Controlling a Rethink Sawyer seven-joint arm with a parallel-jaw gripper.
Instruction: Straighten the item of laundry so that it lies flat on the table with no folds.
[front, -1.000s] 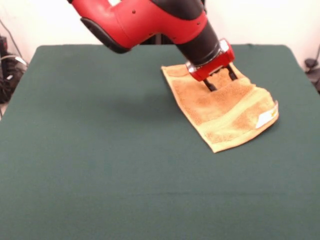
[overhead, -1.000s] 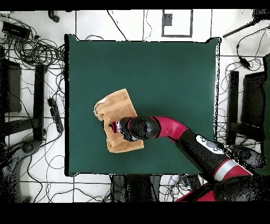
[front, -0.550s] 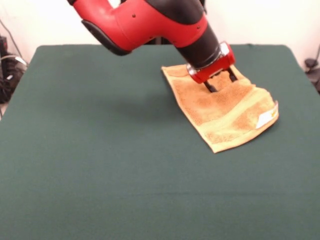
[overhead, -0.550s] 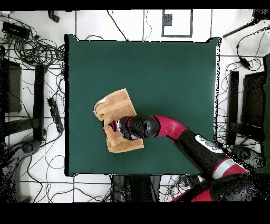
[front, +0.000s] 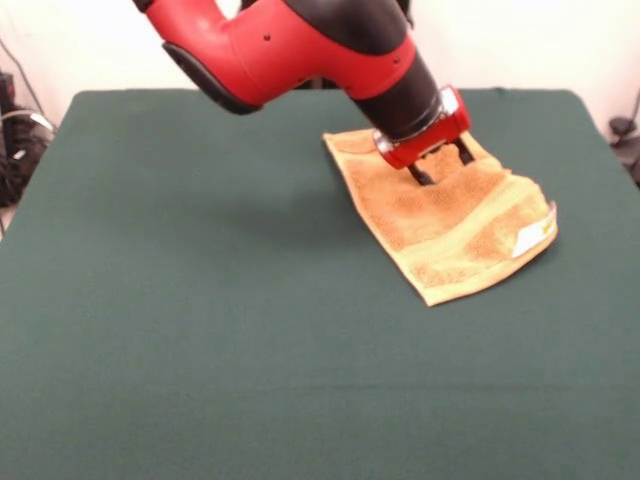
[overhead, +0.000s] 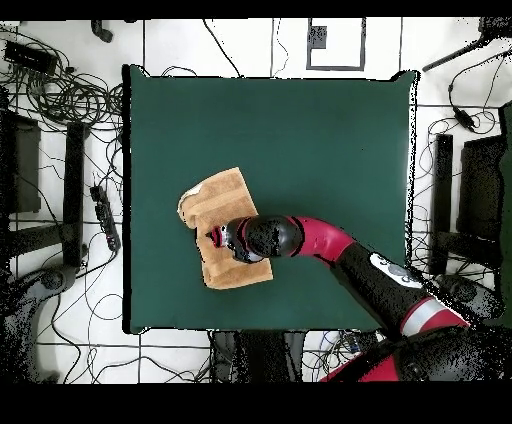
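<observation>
- Where the two dark fingers met the cloth, they stood spread apart, both tips down on the towel's far half and nothing pinched between them.
- Above them, the gripper hung from a red wrist block, with the red and black arm slanting down from the upper left of the front view.
- Beneath it, the orange-tan terry towel lay on the far right part of the green table, turned at an angle to the table's edges.
- Its white label showed at the right corner, which looked slightly lifted or turned over, though the front view was too coarse to be sure.
- From overhead, the towel sat left of the table's middle, towards the robot's side, and the wrist hid its centre.
- My judgement was that most of the cloth already lay flat, so the step in hand was smoothing the remaining ruffle near the label.
- To do it well, the tips should press lightly and draw outward towards that corner, slowly enough that the whole towel did not slide or bunch ahead of them.
</observation>
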